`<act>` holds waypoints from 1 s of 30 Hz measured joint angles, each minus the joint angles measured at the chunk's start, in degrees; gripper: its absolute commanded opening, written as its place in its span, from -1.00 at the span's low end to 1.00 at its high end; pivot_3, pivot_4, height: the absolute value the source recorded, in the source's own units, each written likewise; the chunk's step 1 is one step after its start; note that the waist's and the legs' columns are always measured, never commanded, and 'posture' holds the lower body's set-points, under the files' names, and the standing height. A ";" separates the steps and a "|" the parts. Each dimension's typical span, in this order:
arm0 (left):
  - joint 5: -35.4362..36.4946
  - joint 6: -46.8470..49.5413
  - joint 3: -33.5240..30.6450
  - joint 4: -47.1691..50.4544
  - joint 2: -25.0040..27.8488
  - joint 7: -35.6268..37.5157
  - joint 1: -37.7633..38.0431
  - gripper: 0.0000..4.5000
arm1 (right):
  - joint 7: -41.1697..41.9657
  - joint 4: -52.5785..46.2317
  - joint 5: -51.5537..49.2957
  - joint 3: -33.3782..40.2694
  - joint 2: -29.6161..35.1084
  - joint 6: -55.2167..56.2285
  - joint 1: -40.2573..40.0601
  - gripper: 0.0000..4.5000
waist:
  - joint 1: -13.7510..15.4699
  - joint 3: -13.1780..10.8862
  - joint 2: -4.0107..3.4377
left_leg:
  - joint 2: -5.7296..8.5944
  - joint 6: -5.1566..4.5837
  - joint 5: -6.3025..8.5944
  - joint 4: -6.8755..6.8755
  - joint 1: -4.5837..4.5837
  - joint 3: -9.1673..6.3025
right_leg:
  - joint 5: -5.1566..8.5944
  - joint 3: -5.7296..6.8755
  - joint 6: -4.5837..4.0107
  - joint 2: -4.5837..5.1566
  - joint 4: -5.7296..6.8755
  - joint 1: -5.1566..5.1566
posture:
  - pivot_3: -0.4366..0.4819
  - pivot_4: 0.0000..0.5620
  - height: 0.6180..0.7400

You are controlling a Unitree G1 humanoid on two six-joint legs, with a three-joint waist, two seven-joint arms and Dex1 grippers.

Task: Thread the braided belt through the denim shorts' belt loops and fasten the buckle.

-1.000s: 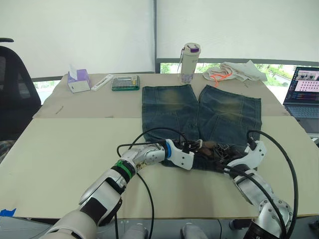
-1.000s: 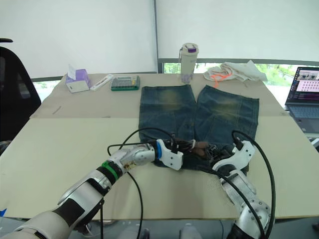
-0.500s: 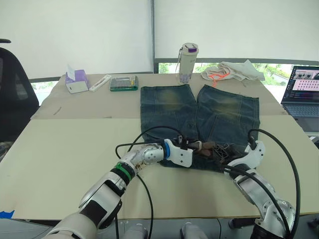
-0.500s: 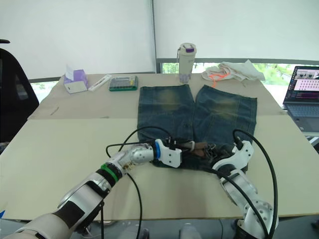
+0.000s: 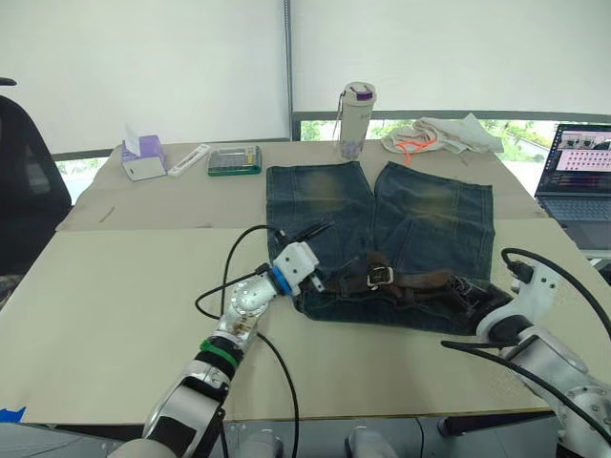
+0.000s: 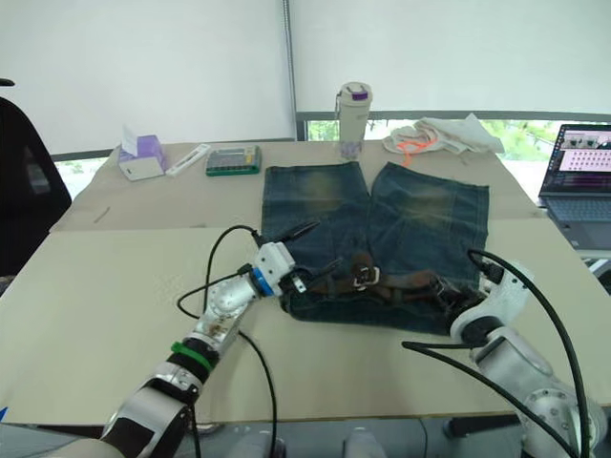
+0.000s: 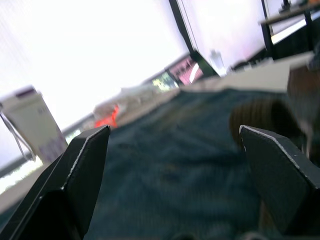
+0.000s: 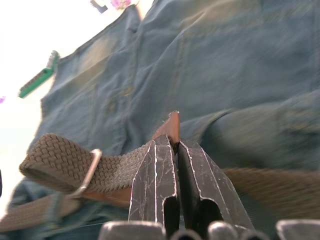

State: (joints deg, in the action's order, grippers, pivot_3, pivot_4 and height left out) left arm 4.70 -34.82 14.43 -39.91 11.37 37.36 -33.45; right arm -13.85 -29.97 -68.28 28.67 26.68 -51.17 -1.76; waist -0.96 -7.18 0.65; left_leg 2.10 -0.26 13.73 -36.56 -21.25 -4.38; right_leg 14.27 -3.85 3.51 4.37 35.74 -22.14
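Observation:
The denim shorts [image 5: 325, 205] lie flat on the table with the waistband toward me. Along the waistband stretches the braided belt [image 5: 420, 280], its silver buckle [image 5: 380, 275] near the middle. My left gripper [image 5: 327, 251] hovers at the waistband's left end, jaws wide open with nothing between the fingers [image 7: 75, 175]. My right gripper [image 8: 175, 142] sits at the waistband's right end [image 5: 480, 301], shut on the belt's brown leather tip, and the buckle [image 8: 90, 167] shows close by. The belt loops are too small to make out.
At the table's far edge stand a bottle [image 5: 355, 119], a white cloth with orange cord [image 5: 439, 135], a green-edged box [image 5: 235, 159] and a tissue box [image 5: 143, 157]. A laptop [image 5: 573, 176] is at the right, a black chair [image 5: 24, 181] at the left.
My left gripper has opened, let go of the belt and drawn back to the left. My right gripper has moved right, and the belt now lies stretched along the waistband.

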 measured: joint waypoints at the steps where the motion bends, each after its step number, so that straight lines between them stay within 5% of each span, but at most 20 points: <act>1: 0.05 0.72 -0.01 -0.36 0.31 1.34 0.47 0.95 | 0.87 0.30 0.90 0.10 1.17 0.22 -0.50 -1.00 | 0.12 0.00 0.00 | 0.02 0.00 0.00 0.00 -0.01 0.01 | 0.00 0.00 0.00 0.02 -0.01 0.00 | -0.05 -0.47 1.00; 20: -3.00 4.12 0.38 -0.73 1.17 10.13 1.88 0.95 | 27.92 3.25 36.28 -5.62 24.38 13.21 -11.05 -1.00 | 0.86 0.02 0.02 | 0.04 -0.05 0.04 -0.09 0.07 0.03 | 0.03 0.01 0.06 0.05 -0.30 0.25 | -0.05 -0.47 1.00; 30: -4.62 3.32 0.85 -0.93 1.32 11.09 2.90 0.95 | 33.23 11.65 56.45 -7.99 28.00 29.31 -12.90 -1.00 | 1.50 -0.06 0.15 | 0.05 -0.05 0.04 -0.09 0.07 0.05 | 0.02 0.01 0.05 0.07 -0.37 0.28 | -0.05 -0.47 1.00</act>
State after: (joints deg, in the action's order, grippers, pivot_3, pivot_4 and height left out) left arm 0.08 -31.50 15.29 -40.84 12.69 48.45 -30.55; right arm 19.38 -18.32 -11.82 20.68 54.68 -21.85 -14.66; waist 0.54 -7.24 0.80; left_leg 2.15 -0.31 13.77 -36.65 -21.18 -4.34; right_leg 14.29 -3.83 3.56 4.44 35.37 -21.86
